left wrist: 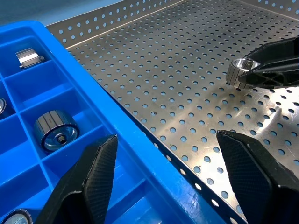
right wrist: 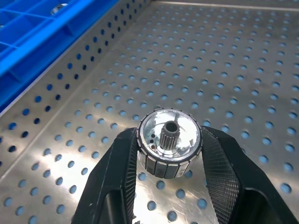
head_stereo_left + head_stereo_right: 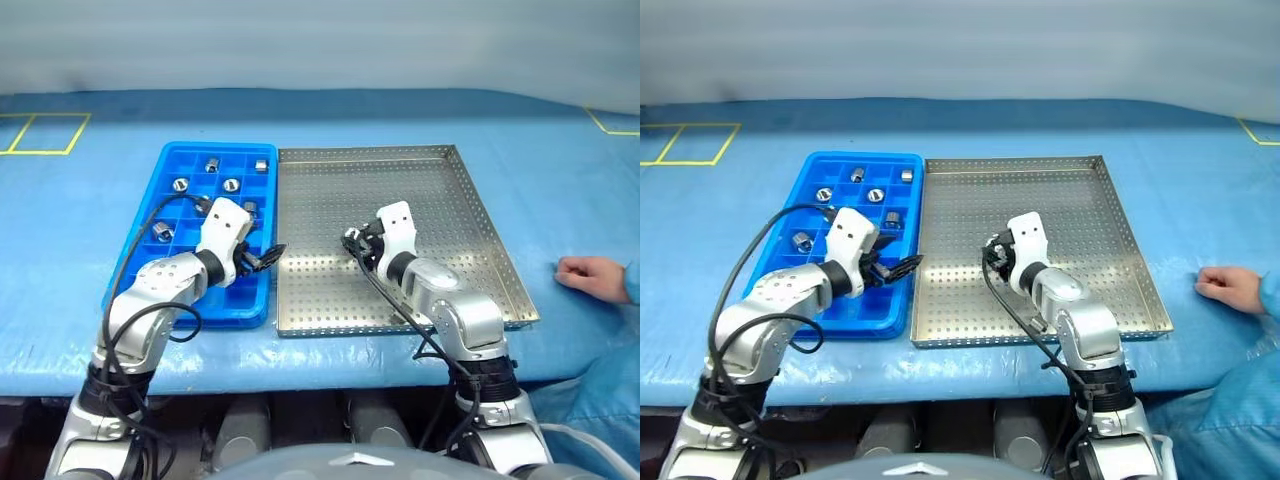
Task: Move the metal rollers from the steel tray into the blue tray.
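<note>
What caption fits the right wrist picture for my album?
Right pincer shut on a metal roller over the steel tray.

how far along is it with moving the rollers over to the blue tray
Nearly finished. Done: at least eight metal rollers already sit in compartments of the blue tray. In hand: the right claw is shut on one roller over the steel tray. The left claw hangs open at the seam between the two trays. Left: I see one other roller in the steel tray, so carry this one across and drop it, then that one.
</note>
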